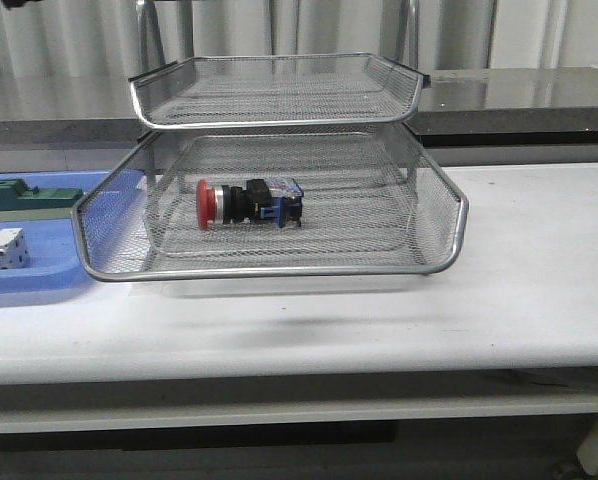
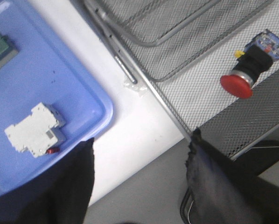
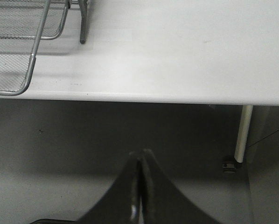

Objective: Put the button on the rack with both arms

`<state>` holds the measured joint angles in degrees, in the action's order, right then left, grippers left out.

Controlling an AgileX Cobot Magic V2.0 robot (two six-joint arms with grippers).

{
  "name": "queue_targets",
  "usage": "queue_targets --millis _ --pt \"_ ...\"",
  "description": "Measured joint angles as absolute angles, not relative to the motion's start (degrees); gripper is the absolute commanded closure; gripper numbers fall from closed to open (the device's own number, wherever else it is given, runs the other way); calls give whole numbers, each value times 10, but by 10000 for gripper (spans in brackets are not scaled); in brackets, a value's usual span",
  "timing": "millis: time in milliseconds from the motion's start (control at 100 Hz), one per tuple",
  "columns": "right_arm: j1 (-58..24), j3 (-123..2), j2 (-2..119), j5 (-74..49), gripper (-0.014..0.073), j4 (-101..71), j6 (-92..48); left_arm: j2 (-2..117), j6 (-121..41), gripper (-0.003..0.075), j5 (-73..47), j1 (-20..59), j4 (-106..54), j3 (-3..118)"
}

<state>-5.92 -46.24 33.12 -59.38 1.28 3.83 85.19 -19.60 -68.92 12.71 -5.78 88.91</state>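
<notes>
We judge the placing done: the button (image 1: pixel 249 203) lies on its side in the rack (image 1: pixel 434 215). Our left gripper (image 2: pixel 139 182) is wide and empty, our right gripper (image 3: pixel 140 186) closed on nothing, both off the bench (image 1: pixel 539 290). Next we need only stay back.

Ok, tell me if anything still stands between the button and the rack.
Nothing does. The button already lies on its side on the mesh of the rack, in the tier under the top tray. The left gripper is open and empty; the right gripper is shut, off the table edge.
</notes>
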Motion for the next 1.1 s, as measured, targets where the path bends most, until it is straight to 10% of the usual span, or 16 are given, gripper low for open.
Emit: queue_targets --millis 1100 --pt "-59 -462 331 -594 662 13 38 222 -183 300 -130 1 -107 225"
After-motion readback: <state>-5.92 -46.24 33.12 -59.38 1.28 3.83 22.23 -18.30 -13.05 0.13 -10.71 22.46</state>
